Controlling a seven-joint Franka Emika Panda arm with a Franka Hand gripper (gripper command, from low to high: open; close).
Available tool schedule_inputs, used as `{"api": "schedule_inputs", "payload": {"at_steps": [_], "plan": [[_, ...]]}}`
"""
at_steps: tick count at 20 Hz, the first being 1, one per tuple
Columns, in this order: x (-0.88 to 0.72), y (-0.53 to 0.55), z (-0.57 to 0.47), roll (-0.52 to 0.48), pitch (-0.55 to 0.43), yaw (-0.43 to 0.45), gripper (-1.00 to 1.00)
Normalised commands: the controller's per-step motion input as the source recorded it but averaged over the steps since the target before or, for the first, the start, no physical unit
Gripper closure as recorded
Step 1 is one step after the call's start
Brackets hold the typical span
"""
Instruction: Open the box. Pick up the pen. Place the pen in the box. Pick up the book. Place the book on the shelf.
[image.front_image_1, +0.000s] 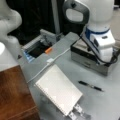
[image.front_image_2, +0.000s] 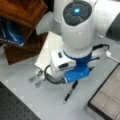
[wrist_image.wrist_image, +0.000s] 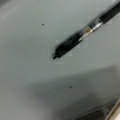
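Box (image.front_image_2: 106, 98) – lid off, lining exposed | pen (wrist_image.wrist_image: 83, 33) – flat on table, below my gripper, untouched | gripper in view, jaws: I cannot tell | book (image.front_image_1: 58, 88) propped on stand (image.front_image_1: 78, 112).

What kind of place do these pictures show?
Probably a robotics lab bench: a white robot arm stands over a grey table, with a perforated black mounting board beside it, and a pen and notebook laid out.
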Motion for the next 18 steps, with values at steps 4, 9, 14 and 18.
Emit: {"api": "schedule_inputs", "payload": {"at_steps": [4, 9, 14, 18], "plan": [[0.03, -0.14, -0.29, -0.001, 0.007, 0.08, -1.0], [0.02, -0.17, -0.36, -0.037, -0.092, 0.063, -1.0], [-0.03, -0.23, -0.3, -0.111, -0.19, 0.095, -1.0], [-0.09, -0.23, -0.29, -0.151, -0.225, 0.137, -1.0]]}}
